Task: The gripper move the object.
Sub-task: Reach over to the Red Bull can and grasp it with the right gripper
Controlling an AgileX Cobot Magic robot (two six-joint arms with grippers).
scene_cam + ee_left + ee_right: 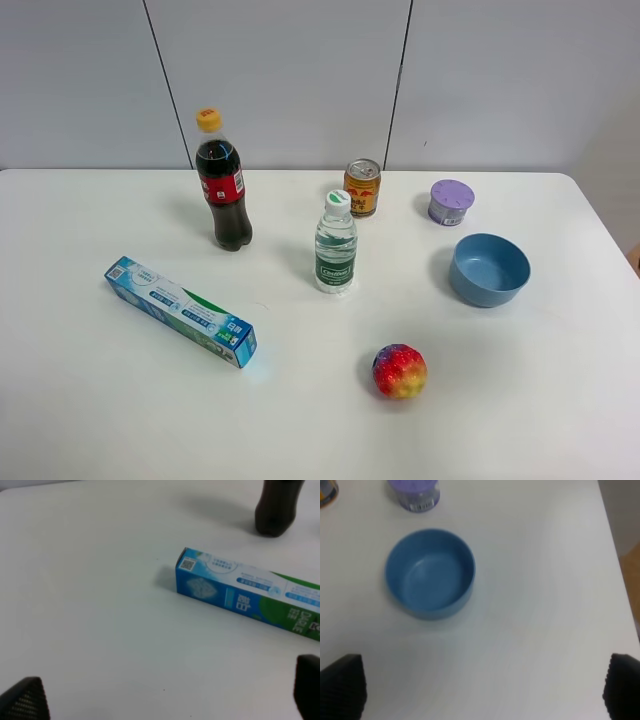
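The gold-orange can with red markings and a silver top stands upright at the back middle of the white table, behind the clear water bottle. A sliver of the can shows at the edge of the right wrist view. No arm shows in the exterior high view. My left gripper is open and empty above bare table near the toothpaste box. My right gripper is open and empty, set back from the blue bowl. Both are far from the can.
A cola bottle stands left of the can, a lilac-lidded tub to its right. The blue bowl sits in front of the tub. The toothpaste box lies at front left, a rainbow ball at front middle.
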